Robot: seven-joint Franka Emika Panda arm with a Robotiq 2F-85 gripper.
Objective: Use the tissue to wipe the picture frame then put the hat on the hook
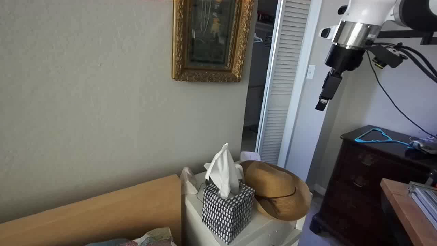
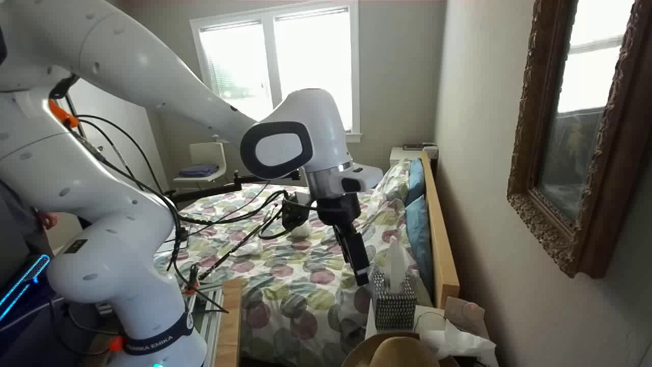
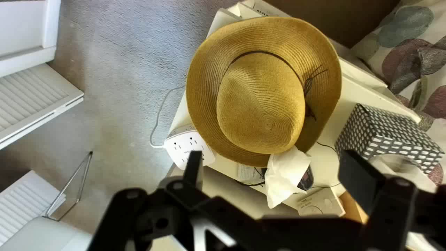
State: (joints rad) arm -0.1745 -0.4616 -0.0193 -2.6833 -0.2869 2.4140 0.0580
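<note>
The tan hat [image 1: 269, 179] lies crown up on the white nightstand, beside the tissue box; it also shows in the wrist view [image 3: 261, 101] and partly in an exterior view [image 2: 402, 354]. A loose crumpled white tissue [image 3: 287, 174] lies against the hat's brim, also visible in an exterior view [image 2: 453, 340]. The gold picture frame [image 1: 208, 75] hangs on the wall above, and shows at an angle [image 2: 540, 232]. My gripper [image 3: 273, 165] is open and empty, fingers wide apart, pointing down above the hat and tissue; both exterior views show it in the air [image 1: 321, 104] [image 2: 361, 278]. I make out no hook.
A black-and-white tissue box [image 1: 228, 212] with a tissue sticking up stands on the nightstand [image 1: 194, 205]. A white outlet block [image 3: 188, 148] and cables lie near the hat. The wooden headboard [image 1: 136, 201], louvred door [image 1: 285, 68] and dark dresser [image 1: 358, 177] stand around.
</note>
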